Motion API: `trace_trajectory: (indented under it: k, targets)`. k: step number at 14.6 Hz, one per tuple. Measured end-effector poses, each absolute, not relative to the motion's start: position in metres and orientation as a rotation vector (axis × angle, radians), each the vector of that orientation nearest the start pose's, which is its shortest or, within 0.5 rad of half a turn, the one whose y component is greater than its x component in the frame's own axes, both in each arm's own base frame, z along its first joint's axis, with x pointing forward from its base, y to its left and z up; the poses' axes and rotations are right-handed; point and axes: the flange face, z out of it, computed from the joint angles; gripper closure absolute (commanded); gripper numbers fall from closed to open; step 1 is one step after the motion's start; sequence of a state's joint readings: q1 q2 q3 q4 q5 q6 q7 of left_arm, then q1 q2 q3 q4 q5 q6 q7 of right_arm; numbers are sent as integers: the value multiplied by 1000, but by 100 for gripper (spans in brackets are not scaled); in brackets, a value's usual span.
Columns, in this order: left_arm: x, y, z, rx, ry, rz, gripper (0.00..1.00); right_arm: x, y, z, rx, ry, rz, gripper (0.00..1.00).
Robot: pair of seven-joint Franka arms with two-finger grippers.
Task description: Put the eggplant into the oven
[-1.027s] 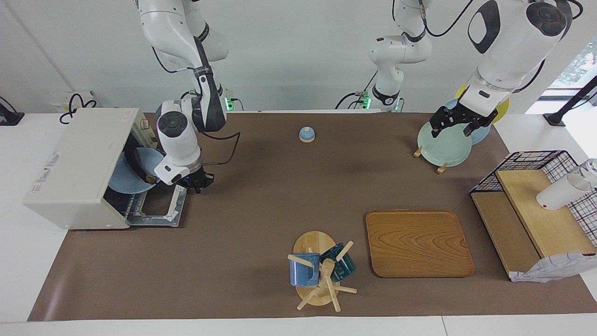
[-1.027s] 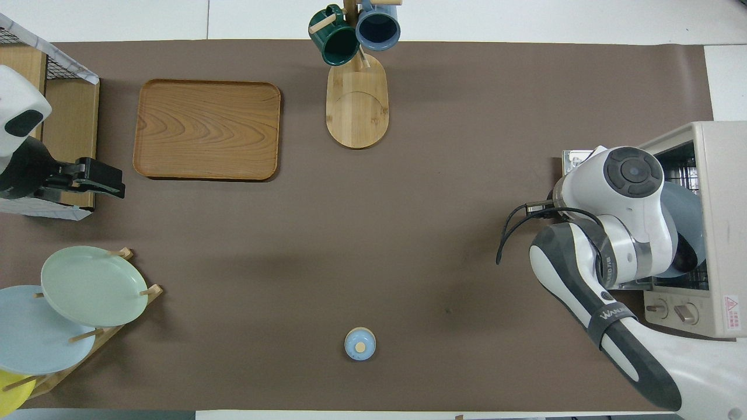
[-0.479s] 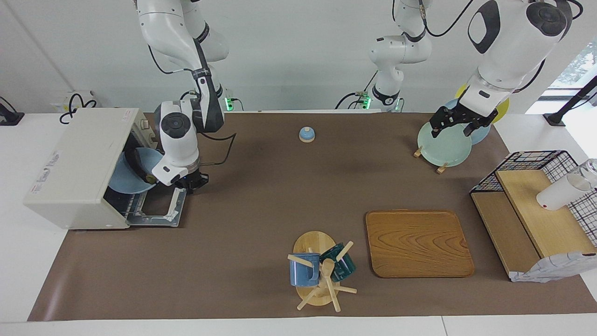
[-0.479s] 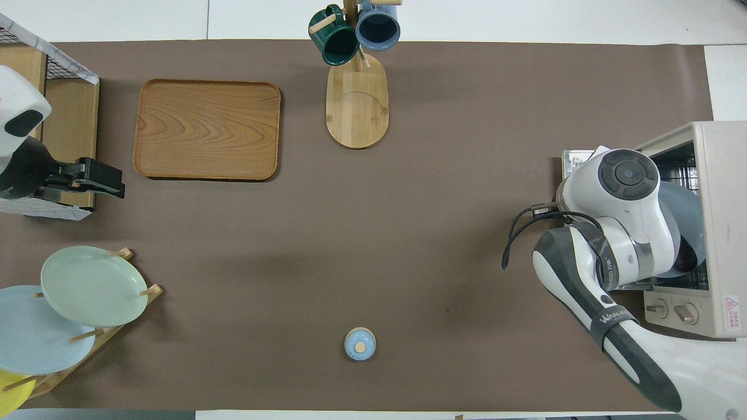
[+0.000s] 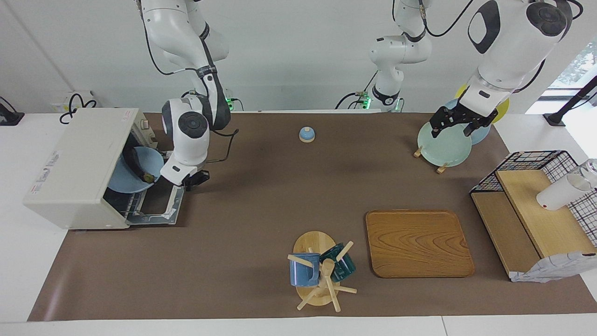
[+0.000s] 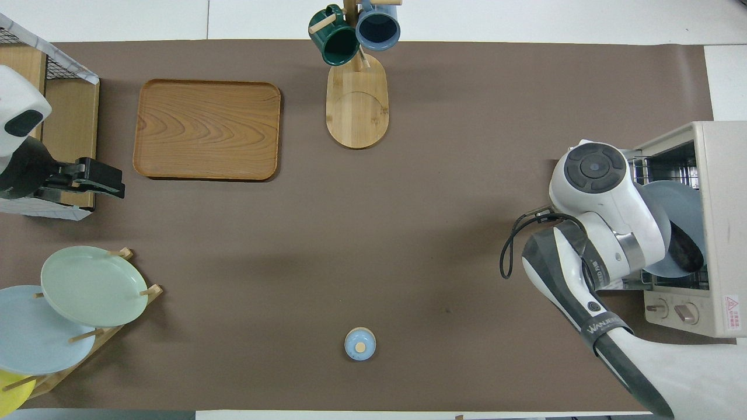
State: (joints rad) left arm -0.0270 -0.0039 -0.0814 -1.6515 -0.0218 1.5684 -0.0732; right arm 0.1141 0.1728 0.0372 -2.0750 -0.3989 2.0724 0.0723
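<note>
The off-white oven stands at the right arm's end of the table, its glass door dropped open. A blue plate leans in the oven's mouth. The dark eggplant lies on it. My right gripper is shut, low beside the door's outer edge; in the overhead view its own wrist covers it. My left gripper waits open, up in the air at the left arm's end, with nothing in it.
A small blue domed lid sits near the robots. A mug tree and a wooden tray lie farther out. A stand of plates and a wire-and-wood rack fill the left arm's end.
The right arm's wrist has tilted away from the oven's mouth, and its gripper has crept a little closer to the door's edge. The left arm has not moved.
</note>
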Motion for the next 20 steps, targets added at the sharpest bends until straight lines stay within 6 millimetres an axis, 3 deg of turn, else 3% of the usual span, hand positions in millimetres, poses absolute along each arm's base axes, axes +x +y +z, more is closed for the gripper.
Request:
trace_trajectory:
  k: [3, 6, 7, 10, 11, 13, 16, 18, 20]
  targets:
    - [546, -62, 588, -3153, 54, 128, 0, 565, 37, 396, -3432, -580, 310, 100]
    - [546, -62, 588, -3153, 54, 128, 0, 562, -17, 441, -3417, -559, 294, 100]
    - [546, -62, 588, -3153, 54, 128, 0, 560, -36, 450, -3417, -544, 285, 94]
    - [546, -62, 588, -3153, 54, 128, 0, 558, -80, 464, -3353, -398, 234, 51]
    - [546, -62, 588, -3153, 54, 128, 0, 557, -88, 467, -3326, -344, 217, 43]
    - [546, -62, 588, -3153, 54, 128, 0, 556, -88, 477, -3284, -293, 236, 36]
    - [546, -62, 588, -3153, 54, 128, 0, 562, -72, 526, -3219, -258, 197, 23]
    - [546, -62, 588, -3153, 54, 128, 0, 564, -63, 546, -3195, -261, 159, 0]
    - [546, -62, 588, -3153, 54, 128, 0, 564, -59, 549, -3190, -270, 157, 0]
